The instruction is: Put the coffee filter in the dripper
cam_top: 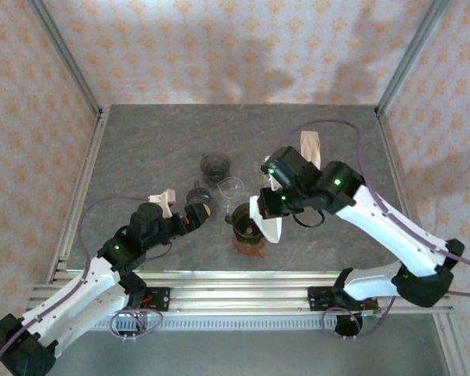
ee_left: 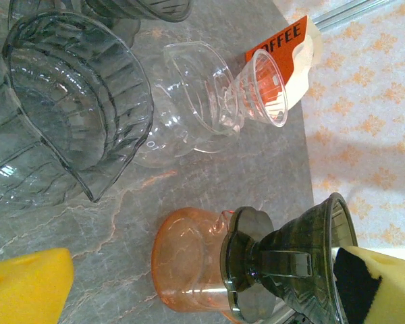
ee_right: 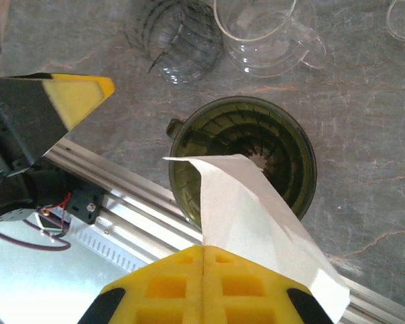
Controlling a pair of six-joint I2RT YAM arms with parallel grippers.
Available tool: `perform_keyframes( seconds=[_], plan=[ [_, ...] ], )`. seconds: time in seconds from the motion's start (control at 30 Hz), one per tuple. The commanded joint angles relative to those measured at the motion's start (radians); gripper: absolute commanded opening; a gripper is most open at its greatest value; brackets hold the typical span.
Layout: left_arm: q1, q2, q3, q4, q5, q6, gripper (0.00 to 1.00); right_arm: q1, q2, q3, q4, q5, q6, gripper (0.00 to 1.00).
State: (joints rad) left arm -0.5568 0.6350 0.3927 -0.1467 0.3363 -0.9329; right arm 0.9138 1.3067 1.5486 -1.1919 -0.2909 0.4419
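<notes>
The dark green dripper (cam_top: 243, 220) (ee_right: 273, 143) sits on an orange carafe (cam_top: 247, 244) (ee_left: 185, 266) near the table's front edge. My right gripper (cam_top: 271, 205) (ee_right: 202, 251) is shut on the white coffee filter (cam_top: 269, 225) (ee_right: 253, 212). The filter hangs over the dripper's right rim, its free corner above the dripper's mouth. My left gripper (cam_top: 196, 215) (ee_left: 202, 290) stands open to the left of the dripper (ee_left: 300, 260), holding nothing, with a gap between it and the carafe.
A clear glass server (cam_top: 231, 188) (ee_left: 189, 101) and a small clear cup (ee_left: 263, 88) lie behind the dripper. A grey ribbed glass dripper (cam_top: 215, 166) (ee_left: 74, 108) is further back. A filter pack (cam_top: 309, 146) (ee_left: 283, 42) lies at the back right. An aluminium rail (ee_right: 135, 202) runs along the near edge.
</notes>
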Motion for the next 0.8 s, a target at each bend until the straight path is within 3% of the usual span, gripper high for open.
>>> perform_keyframes(
  seconds=[0.0,0.43,0.67,0.77],
  plan=[
    [-0.009,0.002,0.050,-0.007,-0.004,0.032,0.99,0.005,0.057,0.051,-0.033,0.034,0.006,0.00],
    [-0.012,0.023,0.071,0.018,0.041,0.047,0.99,0.010,0.255,0.072,0.060,0.025,0.004,0.00],
    [-0.012,0.034,0.078,0.025,0.050,0.047,0.99,0.023,0.276,0.028,0.089,0.028,0.019,0.00],
    [-0.017,0.049,0.087,0.034,0.059,0.046,0.97,0.031,0.268,0.005,0.108,0.022,0.027,0.05]
  ],
)
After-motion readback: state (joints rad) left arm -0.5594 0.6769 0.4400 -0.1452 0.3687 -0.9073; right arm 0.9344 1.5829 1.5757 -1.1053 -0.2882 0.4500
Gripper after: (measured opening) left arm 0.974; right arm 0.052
